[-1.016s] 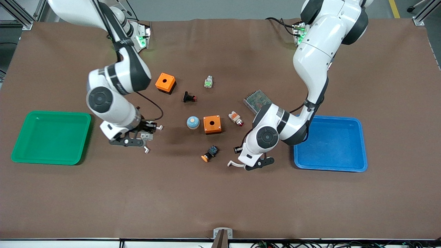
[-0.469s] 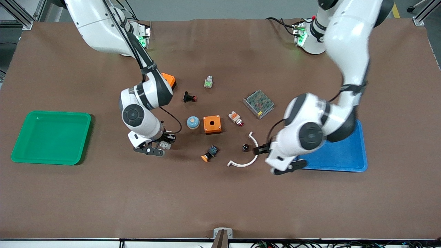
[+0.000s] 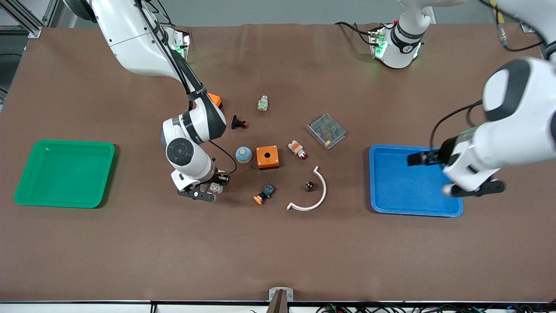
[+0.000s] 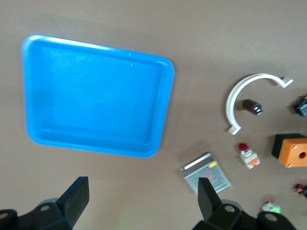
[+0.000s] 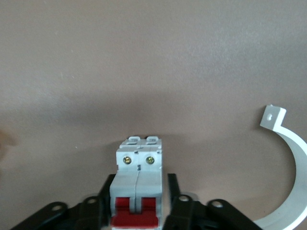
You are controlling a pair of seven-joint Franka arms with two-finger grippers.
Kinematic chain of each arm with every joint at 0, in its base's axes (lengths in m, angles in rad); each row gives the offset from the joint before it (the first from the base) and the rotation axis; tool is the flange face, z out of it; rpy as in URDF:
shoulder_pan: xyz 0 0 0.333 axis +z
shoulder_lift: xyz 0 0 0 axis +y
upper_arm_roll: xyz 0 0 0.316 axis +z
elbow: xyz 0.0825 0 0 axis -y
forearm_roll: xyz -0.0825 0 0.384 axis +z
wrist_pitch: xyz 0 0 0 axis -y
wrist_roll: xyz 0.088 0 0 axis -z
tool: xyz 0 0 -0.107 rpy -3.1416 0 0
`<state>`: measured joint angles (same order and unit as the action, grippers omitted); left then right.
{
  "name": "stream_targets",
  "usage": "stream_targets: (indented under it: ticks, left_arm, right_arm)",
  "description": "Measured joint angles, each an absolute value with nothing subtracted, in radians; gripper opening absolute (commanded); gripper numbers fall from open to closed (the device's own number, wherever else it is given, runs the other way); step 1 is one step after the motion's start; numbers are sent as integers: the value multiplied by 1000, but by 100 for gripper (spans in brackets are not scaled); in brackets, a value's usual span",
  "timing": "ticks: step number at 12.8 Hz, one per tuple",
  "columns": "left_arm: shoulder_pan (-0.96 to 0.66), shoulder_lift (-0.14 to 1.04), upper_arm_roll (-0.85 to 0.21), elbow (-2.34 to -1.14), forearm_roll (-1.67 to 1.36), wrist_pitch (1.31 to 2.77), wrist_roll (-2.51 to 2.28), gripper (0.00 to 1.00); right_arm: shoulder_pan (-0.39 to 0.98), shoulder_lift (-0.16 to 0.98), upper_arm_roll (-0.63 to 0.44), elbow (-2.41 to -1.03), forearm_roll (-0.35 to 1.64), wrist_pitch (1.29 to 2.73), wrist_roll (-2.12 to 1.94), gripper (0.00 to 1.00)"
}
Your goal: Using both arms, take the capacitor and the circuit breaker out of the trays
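From the front, the right hand (image 3: pixel 211 191) is lowering the light-grey circuit breaker (image 3: pixel 216 187) tableward while the tiny dark capacitor (image 3: pixel 309 186) is lying inside a white curved bracket (image 3: pixel 313 196); the left wrist view shows the left hand (image 4: pixel 141 203) gaping empty over the blue plastic tray (image 4: pixel 96 96); the right wrist view shows the fingers (image 5: pixel 178 194) flanking the breaker, which risks toppling if released high.

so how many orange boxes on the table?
2. One orange box sits mid-table beside the blue dome button; the other orange box lies farther from the camera, mostly hidden under the right arm.
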<state>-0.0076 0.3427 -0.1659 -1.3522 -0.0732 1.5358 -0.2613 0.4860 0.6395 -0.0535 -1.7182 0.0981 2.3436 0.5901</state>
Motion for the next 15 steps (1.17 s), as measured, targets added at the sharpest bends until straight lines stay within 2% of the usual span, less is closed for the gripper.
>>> stream_targets:
  ticks: [3,7,11,15]
  left_arm:
    - [69,202,-166,-1483,-73,1538,-188,100]
    - [99,82,-164,-1591,-69,1592,-161,100]
    - [99,34,-163,-1607,-36,1607,-161,100]
    - [100,34,-163,-1597,-36,1616,-161,100]
  right_arm:
    - [484,639,-65,-1636,97,2229,571,100]
    - [413,606,-86,-1435,96,1865,381,100]
    - [247,456,-90,-1398,79,1609,222,100]
    - [141,311,-90,-1400,35,1427,90,100]
